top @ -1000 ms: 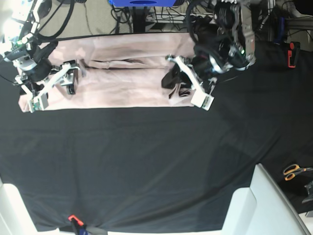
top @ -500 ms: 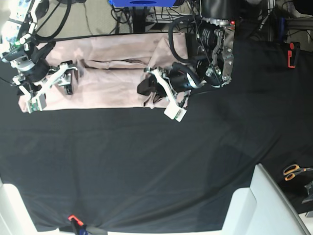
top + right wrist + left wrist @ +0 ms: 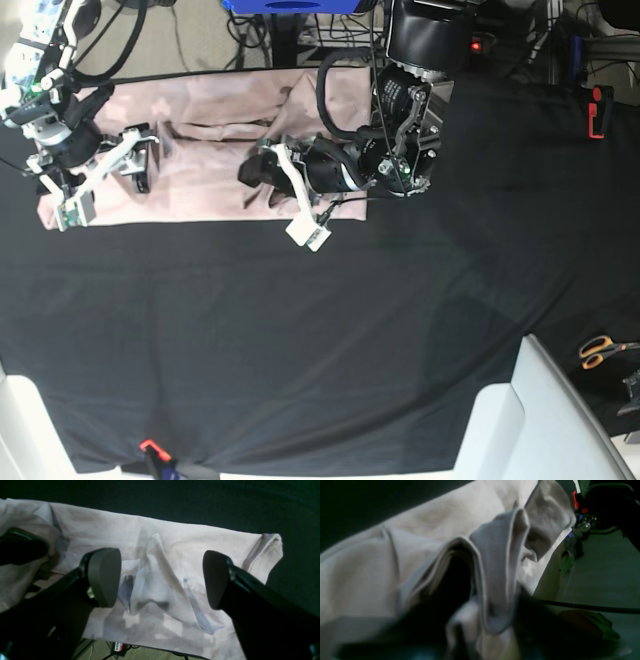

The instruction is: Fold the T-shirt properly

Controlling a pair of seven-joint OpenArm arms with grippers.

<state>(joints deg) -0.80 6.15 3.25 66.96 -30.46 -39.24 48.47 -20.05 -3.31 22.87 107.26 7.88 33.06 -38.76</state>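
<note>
Pale pink cotton T-shirt [image 3: 425,555] fills the left wrist view, a bunched fold of its hem pinched in the left gripper [image 3: 485,620], whose dark fingers blur at the bottom. From the right wrist view, the right gripper [image 3: 160,580] hangs spread wide over the wrinkled cloth, its grey pads [image 3: 103,576] apart. Seen from the base view, the shirt [image 3: 200,150] lies along the far edge of the black tablecloth [image 3: 320,340], toward the far left corner.

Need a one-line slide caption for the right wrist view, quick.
Right tool open above the rumpled pink T-shirt on the black tablecloth.
</note>
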